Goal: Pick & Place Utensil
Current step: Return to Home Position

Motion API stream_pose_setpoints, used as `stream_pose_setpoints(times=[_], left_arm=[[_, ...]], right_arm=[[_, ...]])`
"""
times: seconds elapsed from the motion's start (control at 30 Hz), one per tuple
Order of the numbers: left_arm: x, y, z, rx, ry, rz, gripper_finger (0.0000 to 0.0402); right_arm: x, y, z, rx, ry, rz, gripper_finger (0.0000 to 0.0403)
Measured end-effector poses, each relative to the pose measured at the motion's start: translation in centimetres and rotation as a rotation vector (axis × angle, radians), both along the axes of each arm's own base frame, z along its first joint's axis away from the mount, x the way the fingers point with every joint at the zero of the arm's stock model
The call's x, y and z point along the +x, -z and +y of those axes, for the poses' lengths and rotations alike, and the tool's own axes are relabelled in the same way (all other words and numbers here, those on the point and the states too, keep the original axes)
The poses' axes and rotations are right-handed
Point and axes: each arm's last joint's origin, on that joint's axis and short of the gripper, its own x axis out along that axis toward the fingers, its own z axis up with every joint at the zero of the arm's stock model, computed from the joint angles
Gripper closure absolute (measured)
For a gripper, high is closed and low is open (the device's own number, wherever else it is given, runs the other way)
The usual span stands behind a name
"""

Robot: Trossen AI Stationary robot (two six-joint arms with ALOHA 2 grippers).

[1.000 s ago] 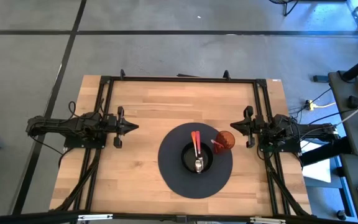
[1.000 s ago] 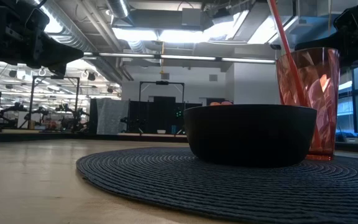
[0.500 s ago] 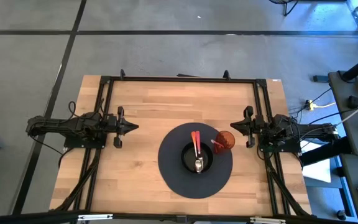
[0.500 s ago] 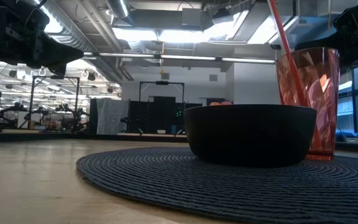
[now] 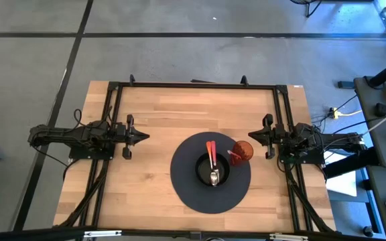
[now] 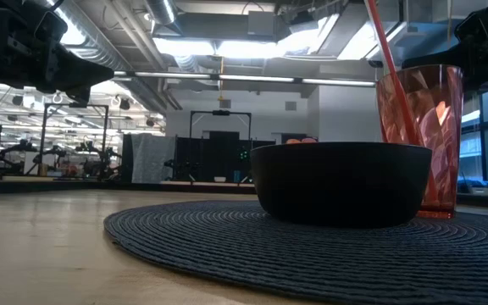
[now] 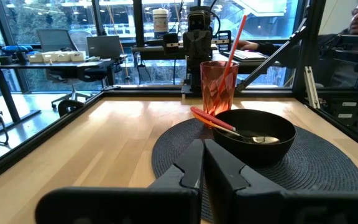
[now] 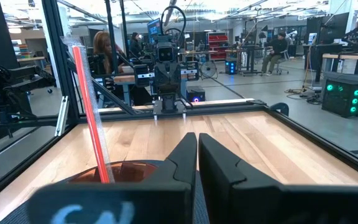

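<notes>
From above, I see the utensil [image 5: 212,165] lying in the black bowl [image 5: 200,169] on the round dark mat [image 5: 183,186], lower centre of frame, silver head toward the bottom edge. The left gripper [image 5: 144,137] sits mid-left and the right gripper [image 5: 251,136] mid-right, both well apart from it.

At table height, the bowl [image 6: 337,186] fills centre-right with the red cup [image 6: 422,135] beside it; only an orange sliver shows over the rim.

On my left wrist camera, the left gripper [image 7: 202,165] is pinched together at bottom centre, empty; the utensil [image 7: 227,126] leans on the bowl's rim beyond it.

On the right wrist camera, the right gripper [image 8: 196,163] is likewise pressed together on nothing, the cup's rim [image 8: 126,169] at lower left.
</notes>
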Motion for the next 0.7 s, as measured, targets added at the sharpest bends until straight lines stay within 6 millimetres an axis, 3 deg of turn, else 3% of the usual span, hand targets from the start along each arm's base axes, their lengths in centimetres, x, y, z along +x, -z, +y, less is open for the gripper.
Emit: stream_pose_setpoints(times=[0.7], left_arm=[[0.0, 0.0, 0.0, 0.0, 0.0, 0.0, 0.0394]], right_arm=[[0.0, 0.0, -0.01, 0.0, 0.002, 0.0, 0.0384]])
